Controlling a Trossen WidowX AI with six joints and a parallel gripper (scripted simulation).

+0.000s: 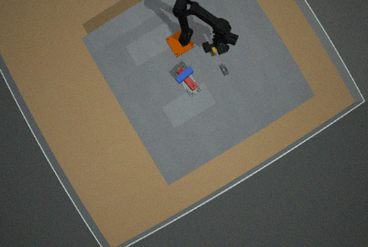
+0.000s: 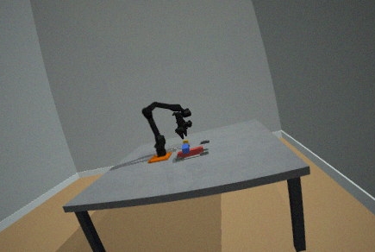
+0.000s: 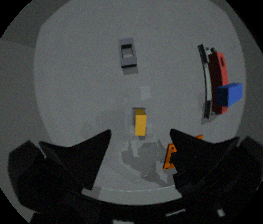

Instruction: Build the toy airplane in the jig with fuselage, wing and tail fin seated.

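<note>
The red fuselage [image 1: 192, 85] [image 2: 197, 151] [image 3: 223, 75] lies in the grey and white jig [image 3: 208, 92]. The blue wing [image 1: 184, 74] [image 2: 185, 148] [image 3: 229, 94] lies across the top of the fuselage; its tab and the socket are hidden. The yellow tail fin [image 1: 213, 51] [image 2: 185, 141] [image 3: 140, 123] is off the fuselage, on the table to one side of the jig. My gripper [image 1: 215, 47] [image 2: 182, 136] [image 3: 140, 132] is open and empty, pointing down above the tail fin. In the wrist view the fin shows between and just beyond the fingertips.
A small grey hollow block [image 1: 224, 69] [image 2: 205, 141] [image 3: 127, 61] sits on the table beyond the tail fin. The orange base plate [image 1: 177, 49] [image 2: 159, 158] of the arm is close to the jig's near end.
</note>
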